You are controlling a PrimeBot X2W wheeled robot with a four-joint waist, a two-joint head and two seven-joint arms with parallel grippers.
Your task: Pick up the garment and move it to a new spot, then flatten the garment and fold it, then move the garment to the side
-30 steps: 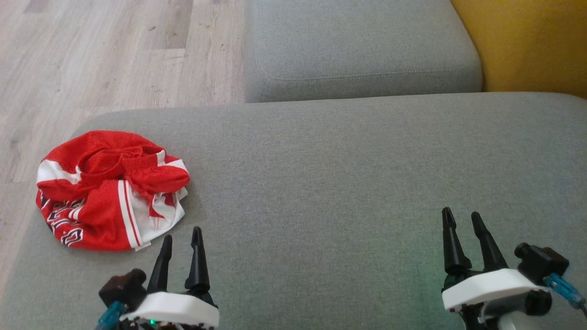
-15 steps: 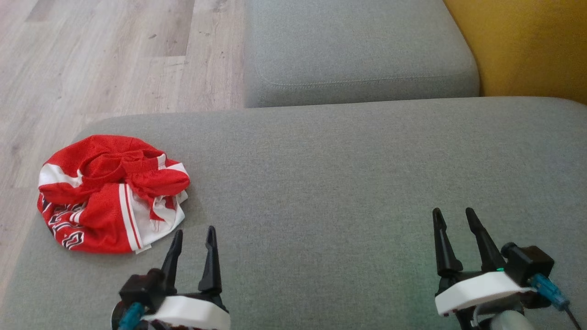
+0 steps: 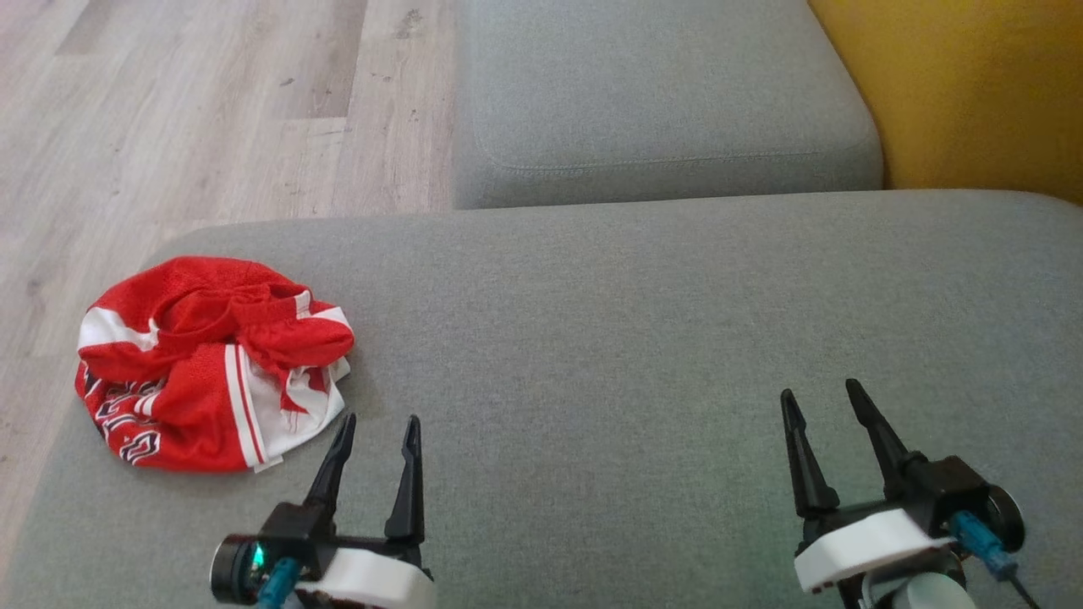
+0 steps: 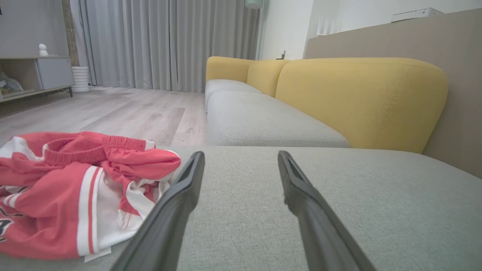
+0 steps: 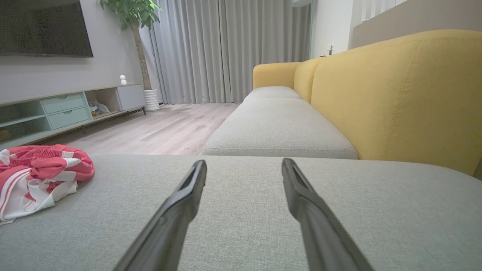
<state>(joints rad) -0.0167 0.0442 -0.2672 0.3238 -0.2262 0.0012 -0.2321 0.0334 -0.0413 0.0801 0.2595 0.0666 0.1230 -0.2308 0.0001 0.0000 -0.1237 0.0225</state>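
A crumpled red and white garment (image 3: 207, 365) lies bunched near the left end of the grey sofa cushion (image 3: 643, 338). It also sits at the left of the left wrist view (image 4: 75, 188) and at the far left of the right wrist view (image 5: 37, 177). My left gripper (image 3: 379, 425) hovers just right of the garment, open and empty, its fingers apart from the cloth. Far to the right, my right gripper (image 3: 822, 393) is open too, with bare cushion between its fingers.
A second grey seat cushion (image 3: 660, 93) lies beyond the near one. A yellow backrest (image 3: 973, 85) runs along the right. Wooden floor (image 3: 195, 110) lies past the cushion's left edge. A low TV cabinet (image 5: 64, 109) and curtains (image 5: 226, 49) stand across the room.
The head camera has shifted slightly, so the scene sits a little lower. Both grippers have drifted: the left one rightward, the right one leftward. The garment lies as before.
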